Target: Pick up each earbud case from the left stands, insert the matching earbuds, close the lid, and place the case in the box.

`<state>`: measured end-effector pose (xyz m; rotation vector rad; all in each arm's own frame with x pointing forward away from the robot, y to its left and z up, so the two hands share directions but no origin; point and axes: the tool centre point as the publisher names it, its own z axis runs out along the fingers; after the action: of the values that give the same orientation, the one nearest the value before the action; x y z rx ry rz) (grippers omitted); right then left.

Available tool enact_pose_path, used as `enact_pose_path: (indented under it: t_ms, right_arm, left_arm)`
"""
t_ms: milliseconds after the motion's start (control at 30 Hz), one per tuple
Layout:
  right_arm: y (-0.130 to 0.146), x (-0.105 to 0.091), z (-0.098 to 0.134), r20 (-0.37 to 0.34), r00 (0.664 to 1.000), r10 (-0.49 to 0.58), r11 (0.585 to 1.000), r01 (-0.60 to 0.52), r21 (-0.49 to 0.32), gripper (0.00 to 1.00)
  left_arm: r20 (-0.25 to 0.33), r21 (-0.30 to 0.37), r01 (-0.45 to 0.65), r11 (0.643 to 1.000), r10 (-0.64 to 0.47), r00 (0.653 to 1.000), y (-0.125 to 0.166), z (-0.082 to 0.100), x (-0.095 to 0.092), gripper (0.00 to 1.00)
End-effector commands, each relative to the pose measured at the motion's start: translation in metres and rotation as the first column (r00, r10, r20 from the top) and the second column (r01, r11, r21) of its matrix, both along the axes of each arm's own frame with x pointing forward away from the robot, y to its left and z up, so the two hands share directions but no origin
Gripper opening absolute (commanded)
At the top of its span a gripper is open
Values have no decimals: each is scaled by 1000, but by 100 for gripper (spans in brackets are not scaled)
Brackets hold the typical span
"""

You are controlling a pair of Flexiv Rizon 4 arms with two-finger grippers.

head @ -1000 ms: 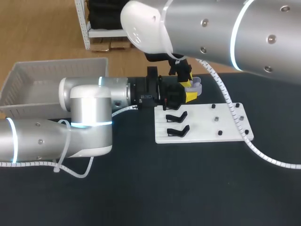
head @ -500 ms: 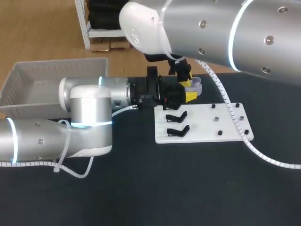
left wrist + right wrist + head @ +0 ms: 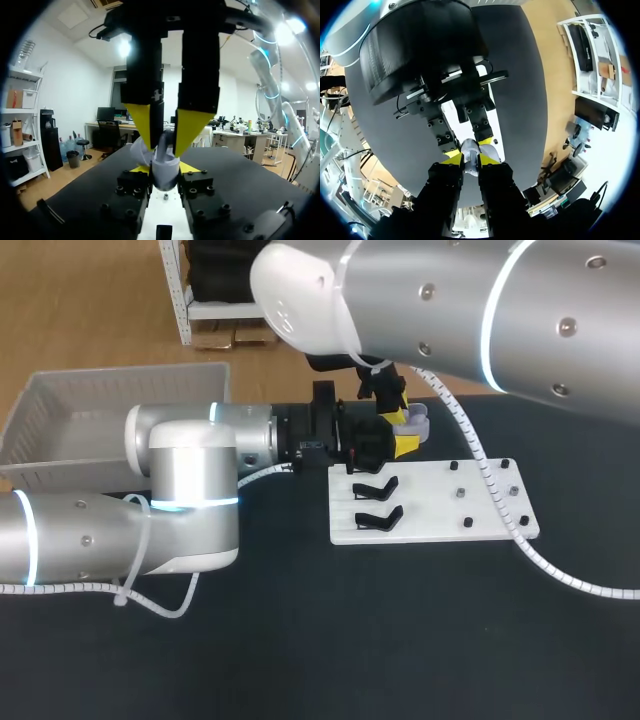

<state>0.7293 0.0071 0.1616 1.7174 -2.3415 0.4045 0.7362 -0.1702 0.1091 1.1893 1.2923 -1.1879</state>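
Left end effector (image 3: 164, 169) is clamping the lilac earbud case (image 3: 161, 176), holding it over the bench (image 3: 300, 640) just past the far edge of the white stand plate (image 3: 430, 505). Right end effector (image 3: 470, 159) is sitting on the case's top; can't tell if it's gripping anything. Risk, as I'm judging it: an off-axis push is levering the case out of the left grip, or jamming an earbud or the lid.

On table (image 3: 300, 640): box (image 3: 60, 410) far left; plate (image 3: 440, 505) right of centre, stands (image 3: 375, 502) at its left end. The earbud case (image 3: 416, 422) sits just behind the plate.
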Motion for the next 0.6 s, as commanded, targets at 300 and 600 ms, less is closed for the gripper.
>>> enact_pose_path:
  t_ms: [300, 600]
  right_arm:
    - [3, 3, 3, -4, 1000, -1, 1000, 1, -6, 22]
    - [2, 3, 3, -3, 1000, -2, 1000, 2, -8, 21]
  left_arm:
    - [2, -3, -1, 1000, 1, 1000, 0, 0, 0, 0]
    - [2, -3, -1, 1000, 1, 1000, 0, 0, 0, 0]
